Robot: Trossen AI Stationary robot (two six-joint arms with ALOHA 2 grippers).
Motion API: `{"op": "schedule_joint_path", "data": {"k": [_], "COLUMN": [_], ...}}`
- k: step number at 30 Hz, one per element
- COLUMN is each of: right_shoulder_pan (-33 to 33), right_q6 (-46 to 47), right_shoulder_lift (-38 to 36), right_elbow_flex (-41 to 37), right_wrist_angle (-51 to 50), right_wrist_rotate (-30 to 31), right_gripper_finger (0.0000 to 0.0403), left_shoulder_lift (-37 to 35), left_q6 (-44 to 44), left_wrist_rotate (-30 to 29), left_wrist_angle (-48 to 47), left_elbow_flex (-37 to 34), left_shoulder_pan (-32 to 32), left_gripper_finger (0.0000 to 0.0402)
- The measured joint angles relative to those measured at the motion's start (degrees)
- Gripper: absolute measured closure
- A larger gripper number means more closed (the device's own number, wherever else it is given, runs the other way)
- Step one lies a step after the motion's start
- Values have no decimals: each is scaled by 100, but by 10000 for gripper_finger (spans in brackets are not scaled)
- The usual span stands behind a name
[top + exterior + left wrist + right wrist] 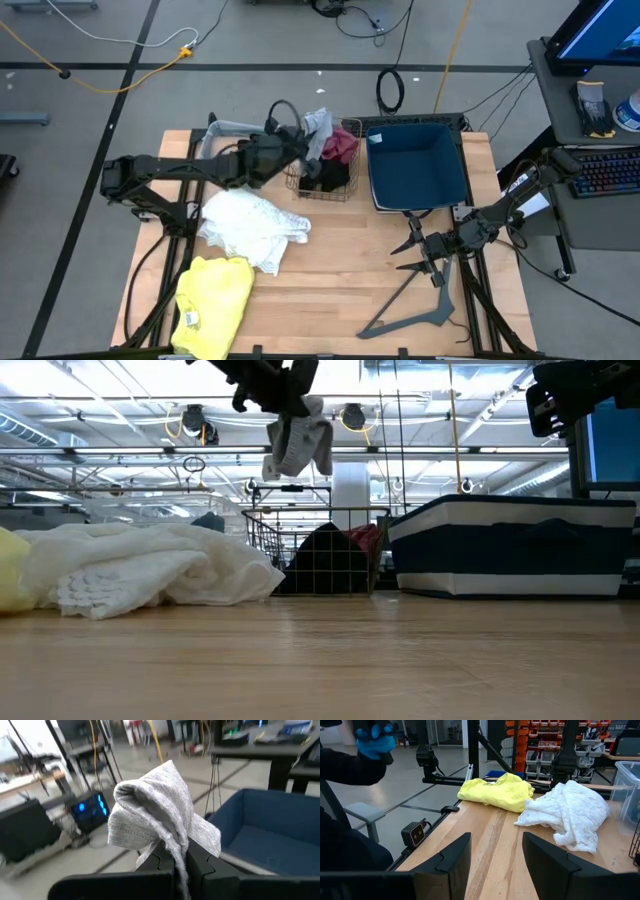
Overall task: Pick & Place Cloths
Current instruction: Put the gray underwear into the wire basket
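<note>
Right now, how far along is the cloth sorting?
Done: nothing visible in the blue bin. In hand: left gripper holds the grey cloth above the wire basket. Left: maroon and black pieces there, white cloth, yellow cloth. Right gripper open, idle.

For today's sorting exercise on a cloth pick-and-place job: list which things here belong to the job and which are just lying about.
Belonging to the job:
grey cloth, held up by the left gripper
white cloth
yellow cloth
maroon cloth and black cloth, in the wire basket
blue bin

Just lying about:
grey hanger, by the open right gripper
</note>
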Motion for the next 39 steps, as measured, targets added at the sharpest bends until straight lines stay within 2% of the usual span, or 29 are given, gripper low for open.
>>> {"op": "schedule_joint_path", "data": {"k": [3, 11, 22, 39], "right_shoulder_pan": [0, 0, 0, 0], "right_q6": [-1, -1, -1, 1], "right_shoulder_lift": [0, -2, -2, -1], "right_elbow_flex": [0, 0, 0, 0], "right_wrist_angle": [0, -2, -2, -48], "right_wrist_rotate": [1, 0, 0, -4], "right_gripper_finger": [234, 234, 234, 234], "left_shoulder_lift": [15, 17, 364, 1565], "left_q6": [-295, -761, -1358, -1779], "left_wrist_rotate": [44, 683, 1321, 1495], "left_wrist_angle": [-817, -1150, -1437, -1712], "left_elbow_flex": [417, 862, 862, 860], "left_shoulder_pan": [114, 426, 773, 993], "left_gripper_finger": [399, 399, 399, 396]}}
